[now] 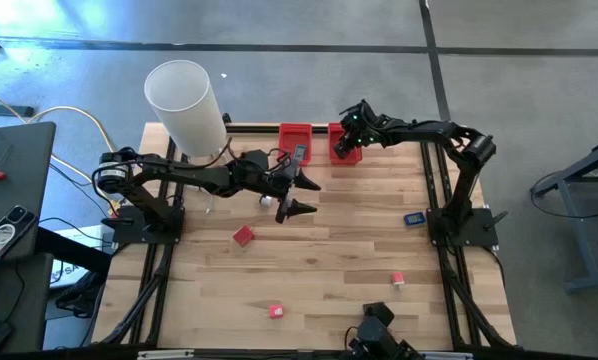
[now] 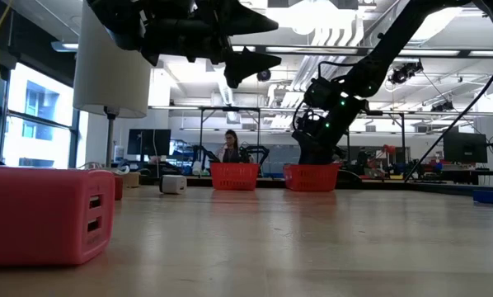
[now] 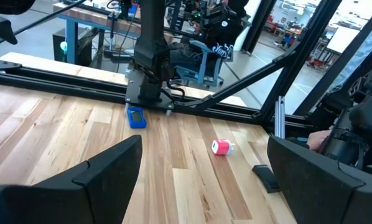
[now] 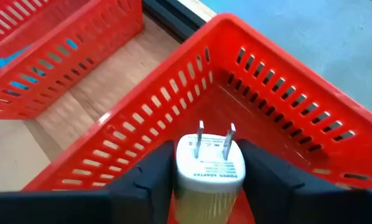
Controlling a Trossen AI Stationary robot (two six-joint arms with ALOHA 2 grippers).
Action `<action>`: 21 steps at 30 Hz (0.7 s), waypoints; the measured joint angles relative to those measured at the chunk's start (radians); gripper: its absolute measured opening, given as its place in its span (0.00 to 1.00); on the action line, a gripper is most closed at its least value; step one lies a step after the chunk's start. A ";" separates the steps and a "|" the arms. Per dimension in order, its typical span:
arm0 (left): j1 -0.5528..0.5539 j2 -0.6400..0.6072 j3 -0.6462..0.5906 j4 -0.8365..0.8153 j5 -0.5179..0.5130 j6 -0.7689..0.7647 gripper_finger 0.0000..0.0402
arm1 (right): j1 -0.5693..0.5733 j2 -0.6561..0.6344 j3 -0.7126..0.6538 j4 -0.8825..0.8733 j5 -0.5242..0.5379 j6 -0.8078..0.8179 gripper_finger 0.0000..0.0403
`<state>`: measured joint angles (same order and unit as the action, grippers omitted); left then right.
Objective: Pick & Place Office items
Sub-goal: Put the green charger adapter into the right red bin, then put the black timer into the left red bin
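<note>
On the wooden counter (image 1: pixel 319 270), a tall white cylinder (image 1: pixel 185 108) stands at the far left. The right claw (image 4: pixel 206 171), clamped on a white plug adapter (image 4: pixel 209 167), hangs over the right red basket (image 1: pixel 342 146). The left claw (image 1: pixel 297 195) hovers mid-counter, fingers apart.

White plug adapter (image 4: pixel 209 167) — red basket (image 4: pixel 279 81)

Four cameras: one overhead, one at table height, two on the wrists.
High view looks straight down on the whole table (image 1: pixel 329 270); low view looks level across it toward the red bins (image 2: pixel 234 176), shared with the high view; right wrist sits close above one bin (image 4: pixel 285 81); left wrist faces across the table.
</note>
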<state>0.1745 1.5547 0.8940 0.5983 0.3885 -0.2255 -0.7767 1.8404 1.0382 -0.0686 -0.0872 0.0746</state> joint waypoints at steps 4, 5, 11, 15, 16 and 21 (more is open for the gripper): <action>0.000 0.000 0.000 0.000 0.000 0.000 0.84 | 0.004 0.000 0.000 0.012 0.008 0.000 0.48; 0.000 0.000 0.000 0.000 0.000 0.000 0.84 | 0.004 0.000 0.000 0.011 0.008 0.000 0.50; 0.000 0.000 0.000 0.000 0.000 0.000 0.84 | 0.004 -0.023 -0.001 0.029 0.006 -0.051 0.60; 0.000 0.000 0.000 0.000 0.000 -0.008 0.84 | 0.022 -0.102 -0.001 0.014 0.007 -0.105 0.62; 0.000 0.000 0.000 0.000 0.000 -0.008 0.84 | 0.029 -0.127 -0.001 0.001 0.008 -0.117 0.62; 0.000 0.000 0.000 -0.008 0.000 -0.008 0.84 | 0.085 -0.286 -0.001 -0.073 0.063 -0.114 0.62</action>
<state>0.1745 1.5547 0.8940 0.5904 0.3888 -0.2337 -0.6916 1.5541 1.0374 -0.1415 -0.0238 -0.0395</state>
